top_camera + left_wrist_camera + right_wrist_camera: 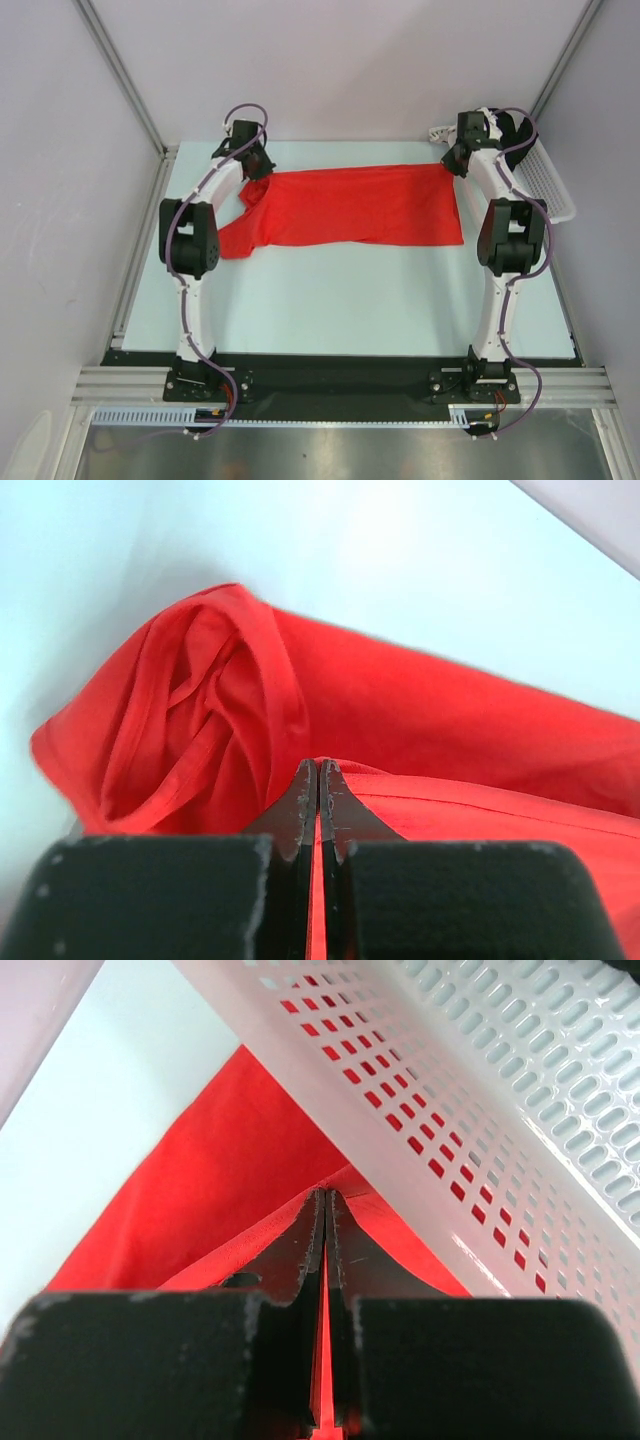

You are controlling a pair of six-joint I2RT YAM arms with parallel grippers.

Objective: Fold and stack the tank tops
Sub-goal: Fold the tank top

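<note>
- Left gripper [256, 165] is clenched on the far left corner of the red tank top [350, 205]; in the left wrist view its fingertips [318, 772] meet, with a sliver of red cloth showing in the slit between them.
- Right gripper [456, 160] is likewise clamped on the far right corner of the same garment; the right wrist view shows its fingers [326, 1205] pressed together with red cloth between them.
- Tank top lies on the far half of the pale table [350, 300], stretched sideways between the two grippers.
- Its right part is mostly flat, with a fairly straight edge on the right side.
- Its left part is bunched: the straps and neckline fold over one another in loose loops [190, 720], and a tail of cloth runs toward the near left.
- White mesh basket [552, 185] sits at the far right edge of the table, just beside the right gripper; red cloth shows through its slots [330, 1020] in the right wrist view.
</note>
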